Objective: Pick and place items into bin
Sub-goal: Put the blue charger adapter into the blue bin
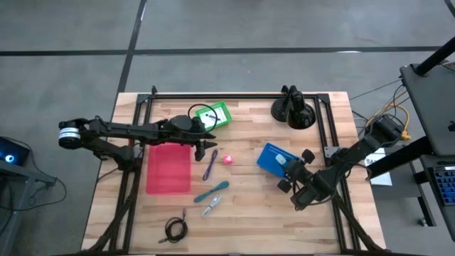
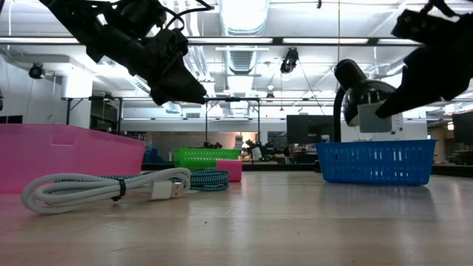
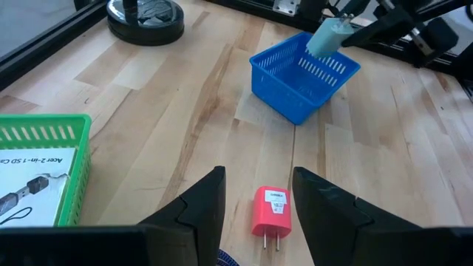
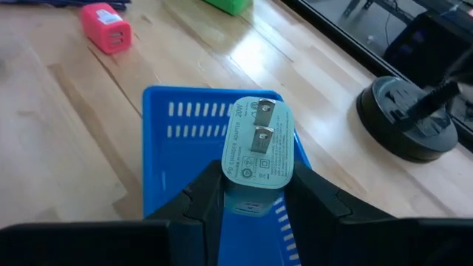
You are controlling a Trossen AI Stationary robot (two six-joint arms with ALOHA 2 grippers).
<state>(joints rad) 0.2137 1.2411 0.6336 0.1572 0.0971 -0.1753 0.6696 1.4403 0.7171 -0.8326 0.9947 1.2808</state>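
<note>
From above, the left gripper (image 1: 207, 146) hangs over the table's middle beside the pink bin (image 1: 168, 168), with the green basket (image 1: 215, 115) at its twelve o'clock. A pink-red charger (image 1: 228, 159) lies at its four o'clock, next to a purple cable (image 1: 210, 163); a teal cable (image 1: 213, 190), a white coiled cable and a black coiled cable (image 1: 175, 228) lie toward six o'clock. The right gripper (image 1: 287, 166) hovers at the blue basket (image 1: 271, 158).

At table height, a white coiled cable (image 2: 103, 188) lies in front, the pink bin at nine o'clock, the blue basket at three.

In the left wrist view, the two dark fingers (image 3: 199, 210) stand spread and empty, the pink-red charger with its two metal prongs between and beyond them.

In the right wrist view, the fingers (image 4: 207, 199) pinch a pale blue charger (image 4: 259, 151), a rounded block with two silver prongs and fine print on its face, held above the blue basket's rim.
</note>
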